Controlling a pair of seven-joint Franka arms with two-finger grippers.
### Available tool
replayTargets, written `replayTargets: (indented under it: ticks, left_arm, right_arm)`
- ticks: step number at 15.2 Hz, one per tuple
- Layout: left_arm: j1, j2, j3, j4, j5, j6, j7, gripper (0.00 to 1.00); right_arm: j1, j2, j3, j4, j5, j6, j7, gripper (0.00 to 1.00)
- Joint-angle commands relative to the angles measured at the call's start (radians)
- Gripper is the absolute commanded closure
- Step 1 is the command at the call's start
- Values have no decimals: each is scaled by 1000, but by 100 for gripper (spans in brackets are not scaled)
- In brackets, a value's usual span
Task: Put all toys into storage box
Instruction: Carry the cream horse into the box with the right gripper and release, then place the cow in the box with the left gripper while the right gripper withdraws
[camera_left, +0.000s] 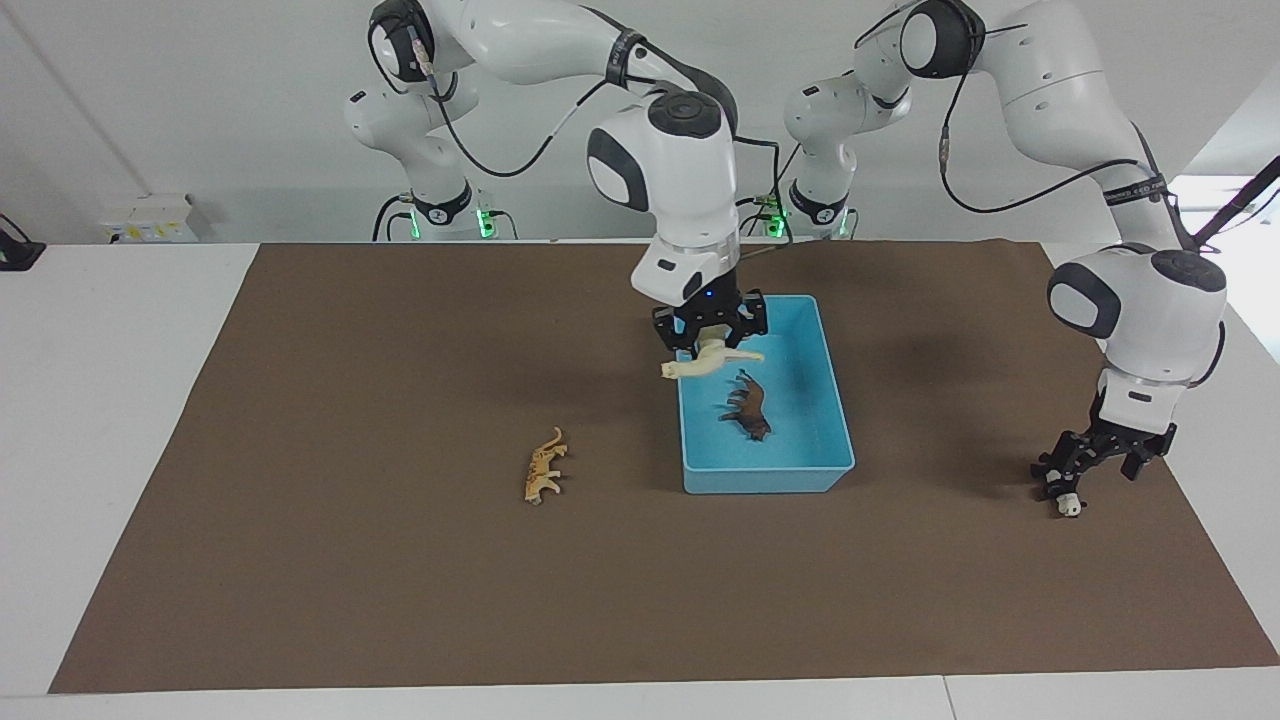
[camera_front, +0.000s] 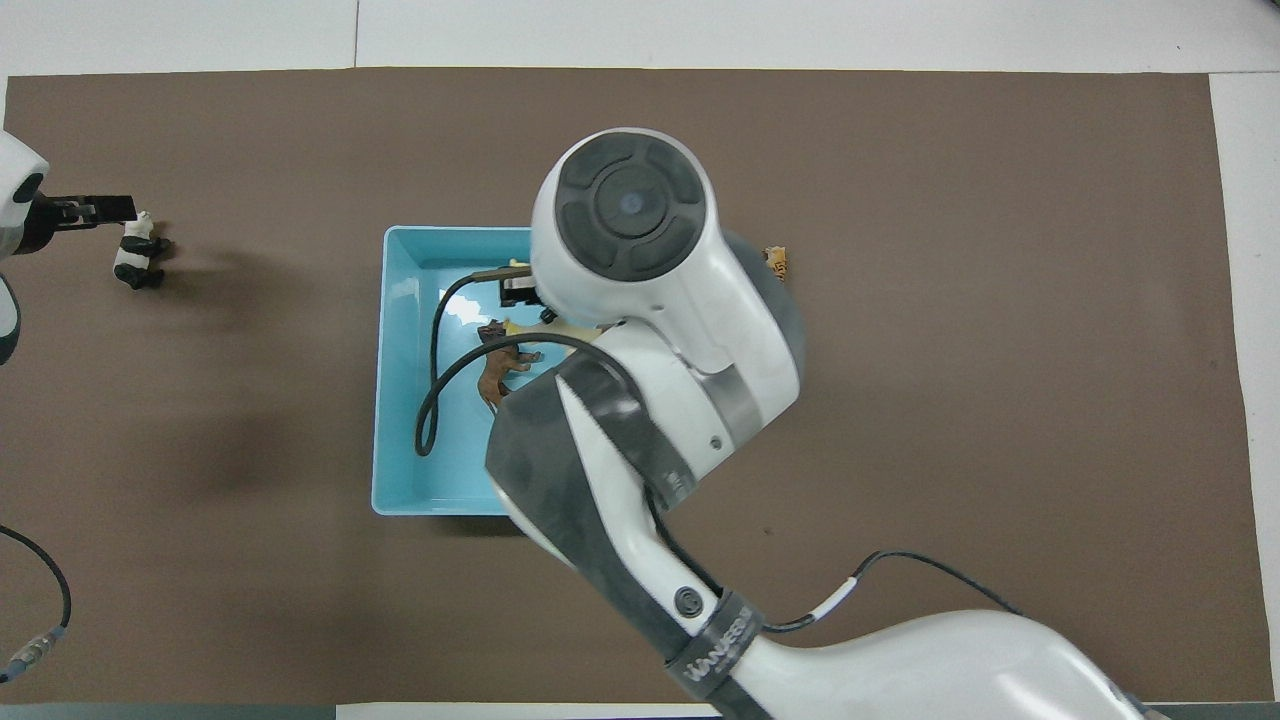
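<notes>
My right gripper (camera_left: 709, 340) is shut on the cream-white horse (camera_left: 708, 362) and holds it over the light blue storage box (camera_left: 765, 470) near the middle of the table. The dark brown lion-like animal (camera_left: 748, 408) lies in the box and also shows in the overhead view (camera_front: 497, 370). The orange-tan tiger (camera_left: 544, 466) lies on the mat beside the box, toward the right arm's end. The black-and-white panda (camera_left: 1070, 506) lies on its side on the mat toward the left arm's end. My left gripper (camera_left: 1095, 478) is low over it, open, with one fingertip by the panda.
A brown mat (camera_left: 400, 580) covers the table. In the overhead view the right arm hides part of the box (camera_front: 400, 400), most of the horse and most of the tiger (camera_front: 776, 262). The panda (camera_front: 137, 258) shows there near the mat's edge.
</notes>
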Motion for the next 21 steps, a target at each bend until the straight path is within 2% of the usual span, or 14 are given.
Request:
replayTargets:
  ticks: [1, 2, 4, 5, 6, 8, 9, 10, 12, 13, 15, 18, 20, 21]
  left_arm:
    - [14, 75, -9, 36, 19, 60, 7, 0]
    - [17, 86, -9, 36, 16, 82, 4, 0]
    - [17, 88, -9, 20, 10, 108, -2, 0]
    - [16, 88, -9, 17, 7, 102, -7, 0]
    - [17, 86, -9, 14, 7, 97, -7, 9]
    - [21, 81, -9, 8, 5, 71, -8, 54]
    - [21, 78, -9, 7, 5, 56, -10, 71]
    - [21, 77, -9, 5, 5, 44, -13, 77]
    - [19, 77, -9, 10, 2, 16, -24, 95]
    - [14, 77, -9, 20, -9, -5, -47, 100]
    - [-19, 81, -8, 93, -32, -97, -105, 100]
    - [-90, 78, -7, 296, -27, -418, -240, 100]
    - [-119, 49, -17, 373, -32, -604, -341, 100]
    - [-151, 1, -20, 372, -35, -649, -413, 100]
  right_arm:
    - [14, -8, -8, -164, 29, 160, 25, 25]
    - [17, -8, -8, -166, 38, 153, 86, 0]
    - [22, -2, -8, -88, 50, 8, 227, 0]
    - [19, 18, -8, 10, 49, -110, 280, 0]
    - [5, 42, -11, 111, 50, -202, 315, 0]
    - [-62, 36, -9, 176, 49, -287, 317, 0]
    - [-86, 21, -11, 173, 35, -291, 302, 0]
    - [-95, 19, -18, 172, 17, -291, 255, 0]
    - [-151, 6, -22, 91, -66, -265, 62, 0]
    - [-187, -17, -22, 39, -74, -228, -14, 0]
    - [-237, -56, -21, -107, -82, -107, -95, 0]
    - [-316, -106, -22, -296, -83, 60, -230, 0]
    - [-339, -103, -22, -351, -83, 125, -264, 0]
    - [-337, -93, -22, -367, -83, 158, -267, 0]
